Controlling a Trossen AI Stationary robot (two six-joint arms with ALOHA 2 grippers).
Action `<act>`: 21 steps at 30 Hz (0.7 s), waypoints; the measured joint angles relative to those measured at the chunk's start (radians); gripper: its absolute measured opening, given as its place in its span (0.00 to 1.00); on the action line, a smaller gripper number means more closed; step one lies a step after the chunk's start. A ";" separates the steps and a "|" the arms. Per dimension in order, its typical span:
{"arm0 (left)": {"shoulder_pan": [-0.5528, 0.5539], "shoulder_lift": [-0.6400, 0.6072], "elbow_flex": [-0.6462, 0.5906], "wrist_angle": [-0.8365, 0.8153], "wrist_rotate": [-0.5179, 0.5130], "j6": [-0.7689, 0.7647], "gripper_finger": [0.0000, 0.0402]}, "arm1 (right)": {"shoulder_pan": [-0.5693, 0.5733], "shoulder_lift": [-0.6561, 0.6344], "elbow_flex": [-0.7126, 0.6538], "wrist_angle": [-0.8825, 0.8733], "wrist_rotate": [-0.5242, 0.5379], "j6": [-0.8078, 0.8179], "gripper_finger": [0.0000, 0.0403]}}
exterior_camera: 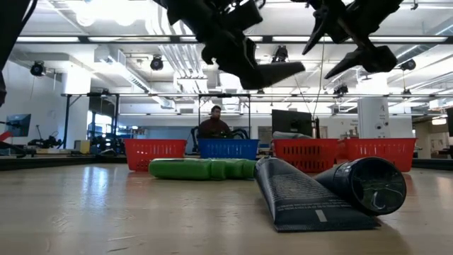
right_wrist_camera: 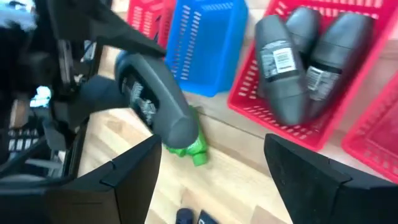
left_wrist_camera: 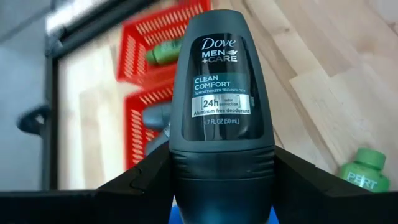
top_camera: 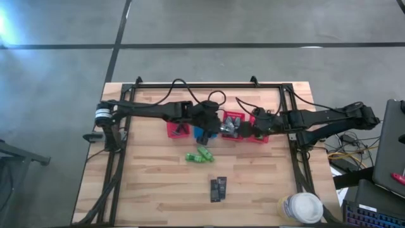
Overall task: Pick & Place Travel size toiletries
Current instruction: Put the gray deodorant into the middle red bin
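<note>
1. Nearest the table's front edge lie the dark flat tubes [top_camera: 218, 189], side by side and untouched; they look like later picks.
2. Just beyond them rest the green tubes [top_camera: 199, 156], on bare wood near the baskets.
3. Above that spot the left gripper [left_wrist_camera: 222, 180] is clamped on a grey deodorant roll-on [left_wrist_camera: 221, 93], holding it by its lower body so the labelled end points forward, clear of the fingers. In the right wrist view it hangs in the air over the green tubes, close to the blue basket [right_wrist_camera: 205, 43].
4. The right gripper [right_wrist_camera: 208, 165] hovers with its jaws wide apart and nothing between them, near the red basket [right_wrist_camera: 348, 74] that already holds grey deodorants [right_wrist_camera: 298, 59]; probably the like items are being sorted together.
5. Farther back stand other red baskets [left_wrist_camera: 158, 46]; one seems to hold a green tube, though it is blurred.
</note>
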 joint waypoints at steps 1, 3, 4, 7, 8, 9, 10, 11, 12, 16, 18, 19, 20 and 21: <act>0.000 -0.006 0.002 0.004 0.001 0.013 0.52 | 0.000 0.004 0.000 0.017 -0.006 -0.016 0.70; -0.005 -0.016 0.003 0.004 0.002 0.049 0.52 | -0.006 0.008 0.000 0.059 -0.041 -0.063 0.72; -0.008 -0.018 0.003 0.007 0.001 0.074 0.52 | -0.012 0.008 0.000 0.077 -0.066 -0.095 0.72; -0.021 -0.024 0.003 0.007 0.001 0.179 0.52 | -0.021 0.008 0.000 0.137 -0.137 -0.194 0.74; -0.027 -0.026 0.003 0.007 0.001 0.220 0.52 | -0.027 0.006 0.000 0.140 -0.159 -0.220 0.74; -0.033 -0.026 0.003 0.008 0.002 0.261 0.52 | -0.034 0.006 0.000 0.139 -0.185 -0.239 0.74; -0.041 -0.027 0.004 0.008 0.001 0.299 0.52 | -0.043 0.005 0.000 0.139 -0.210 -0.252 0.74; -0.048 -0.027 0.005 0.014 -0.001 0.326 0.52 | -0.055 0.006 0.000 0.137 -0.240 -0.262 0.74; -0.056 -0.027 0.005 0.027 -0.004 0.335 0.52 | -0.066 0.010 0.000 0.136 -0.278 -0.274 0.74; -0.092 -0.027 0.006 0.087 -0.028 0.358 0.52 | -0.103 0.046 0.000 0.149 -0.411 -0.330 0.72; -0.108 -0.027 0.010 0.099 -0.038 0.379 0.52 | -0.119 0.061 0.000 0.168 -0.481 -0.357 0.70; -0.114 -0.027 0.011 0.102 -0.047 0.388 0.52 | -0.124 0.070 0.000 0.188 -0.516 -0.368 0.69; -0.118 -0.027 0.011 0.103 -0.056 0.395 0.52 | -0.129 0.076 0.000 0.203 -0.543 -0.376 0.68; -0.119 -0.027 0.010 0.106 -0.060 0.397 0.52 | -0.133 0.079 0.000 0.211 -0.562 -0.380 0.67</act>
